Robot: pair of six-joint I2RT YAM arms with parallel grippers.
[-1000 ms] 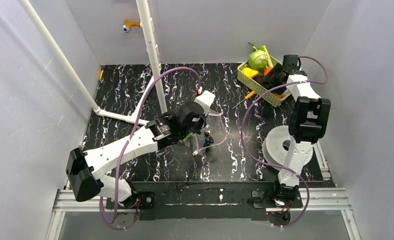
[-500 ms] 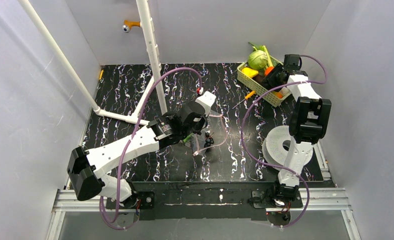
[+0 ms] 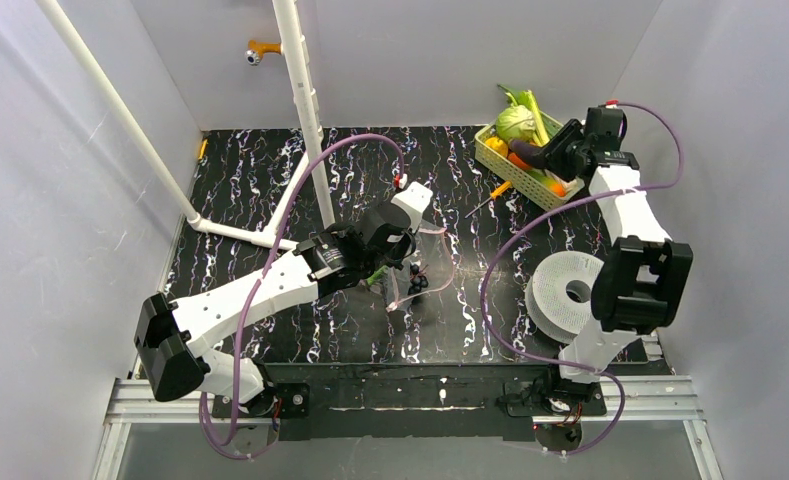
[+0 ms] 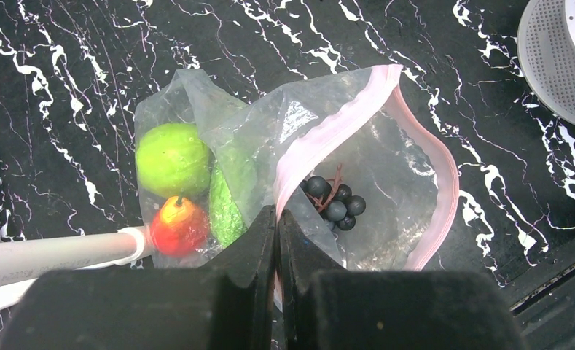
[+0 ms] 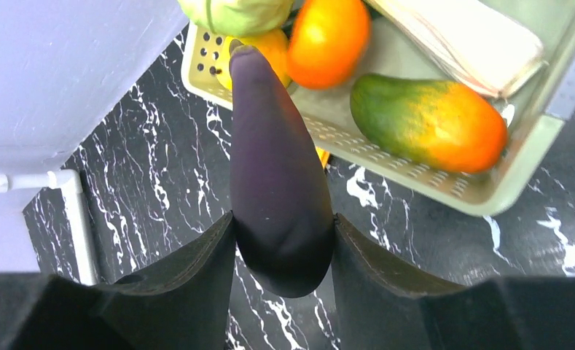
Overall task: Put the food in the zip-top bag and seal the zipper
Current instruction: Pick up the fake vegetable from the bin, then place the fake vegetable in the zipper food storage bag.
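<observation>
The clear zip-top bag point(image 4: 386, 160) lies on the black marbled table with its mouth gaping. My left gripper point(image 4: 277, 215) is shut on the near side of its pink zipper point(image 4: 342, 120). Inside the bag are a dark grape bunch point(image 4: 334, 203), a round green fruit point(image 4: 171, 158), a red-yellow pear point(image 4: 178, 224) and a green piece point(image 4: 226, 204). My right gripper point(image 5: 283, 219) is shut on the fat end of a dark purple eggplant point(image 5: 277, 182), which is held above the table beside the basket point(image 5: 430, 193). From above, the eggplant point(image 3: 532, 152) points left over the basket.
The pale green basket point(image 3: 495, 165) at the back right holds a cabbage head point(image 3: 516, 122), an orange fruit point(image 5: 326, 40), a green-orange mango point(image 5: 430, 120) and a leek point(image 5: 459, 40). A white perforated disc point(image 3: 570, 290) lies right of centre. A white pipe frame point(image 3: 305, 110) stands behind the bag.
My right gripper has closed on the eggplant and lifted it out of the basket, and the arm has risen. The left gripper and the bag have not moved.
</observation>
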